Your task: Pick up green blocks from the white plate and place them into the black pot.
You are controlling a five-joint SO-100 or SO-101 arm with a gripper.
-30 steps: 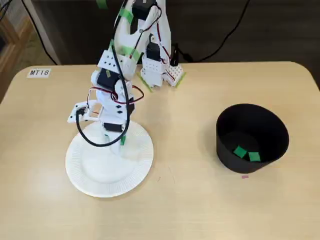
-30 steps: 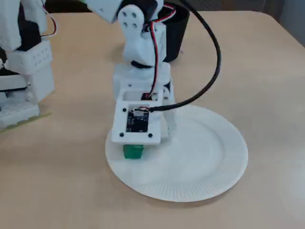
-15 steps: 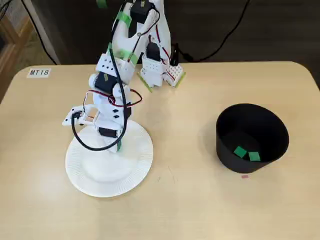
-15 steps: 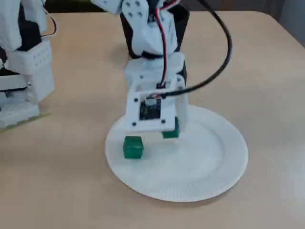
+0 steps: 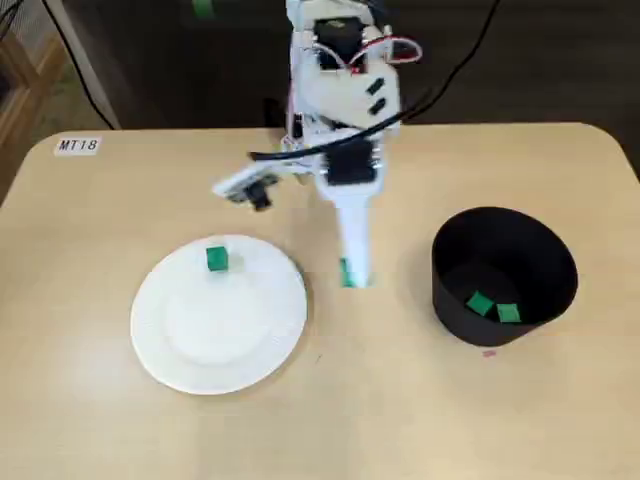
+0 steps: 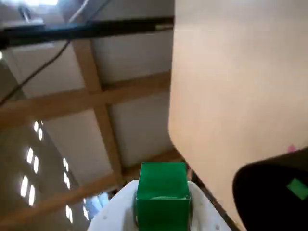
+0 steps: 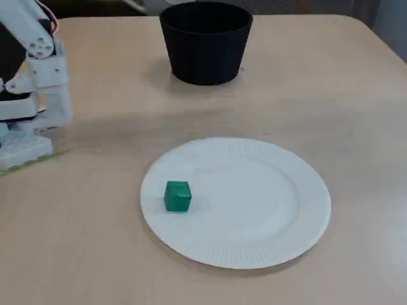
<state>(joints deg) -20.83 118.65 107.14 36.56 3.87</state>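
The white end effector (image 5: 349, 276) is gripping a small green cube (image 6: 162, 192) above the middle of the pale wooden surface (image 5: 400, 420), between the round white paper plate (image 5: 220, 340) carrying a second green cube (image 5: 216, 259) and the black pot (image 5: 446, 300) holding two green pieces (image 5: 481, 303).

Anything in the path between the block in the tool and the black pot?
Nothing visible. The tool holds the green block between the plate and the pot. The table up to the pot is bare, and the pot's mouth is open, with two blocks lying inside.
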